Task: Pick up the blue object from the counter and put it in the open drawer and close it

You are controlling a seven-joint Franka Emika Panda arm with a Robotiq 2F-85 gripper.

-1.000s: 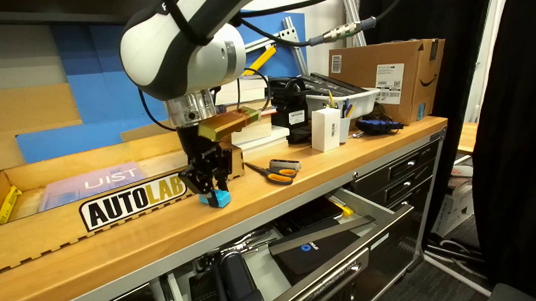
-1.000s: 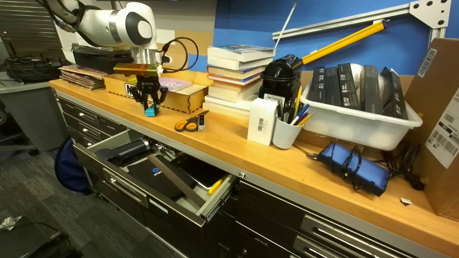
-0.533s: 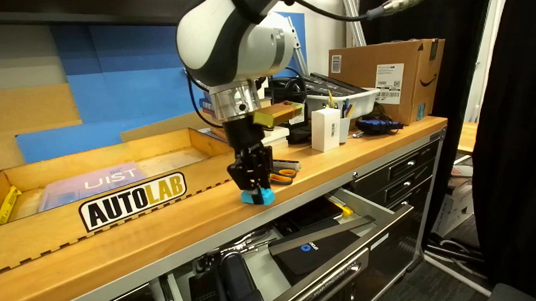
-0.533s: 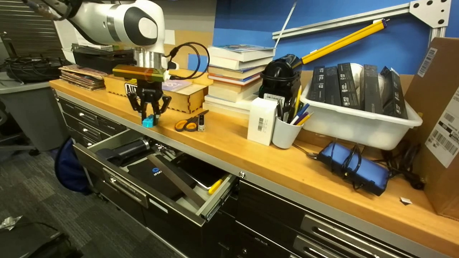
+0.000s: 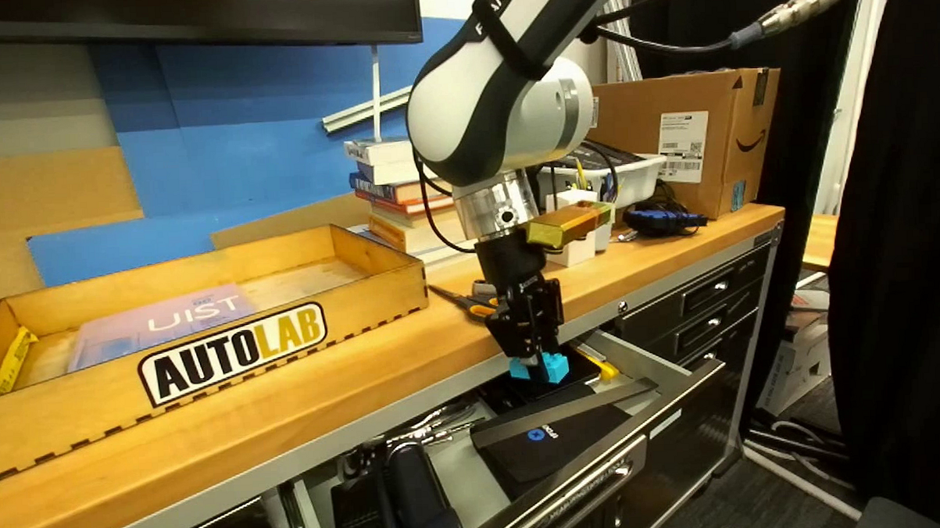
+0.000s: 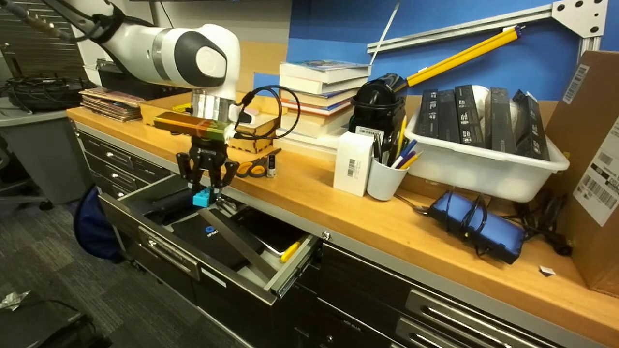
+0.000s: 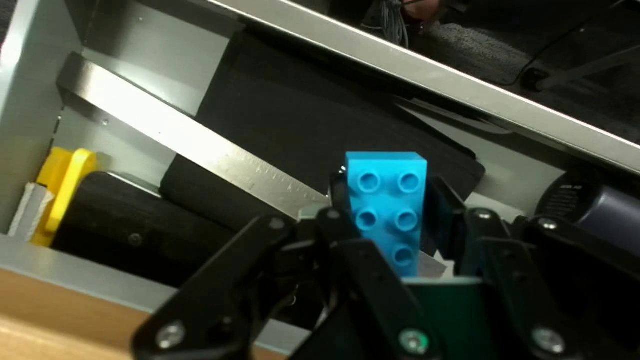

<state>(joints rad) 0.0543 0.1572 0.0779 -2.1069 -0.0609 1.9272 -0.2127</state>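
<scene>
Over one drawer [image 7: 425, 73], one claw [image 6: 205, 191] grips one brick [image 7: 387, 200].

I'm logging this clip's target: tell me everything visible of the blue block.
The blue block is a bright light-blue rectangular toy-style brick, apparently plastic, with round, hollow-centred studs on one face; five show in the wrist view, part being hidden by the gripper. The studs face up. The fingers grip two opposite sides, holding it above the open drawer; no other contact is visible.

Light-blue studded block [image 7: 387, 205], held over open drawer [image 6: 169, 252] below wooden counter [image 6: 304, 183]
</scene>
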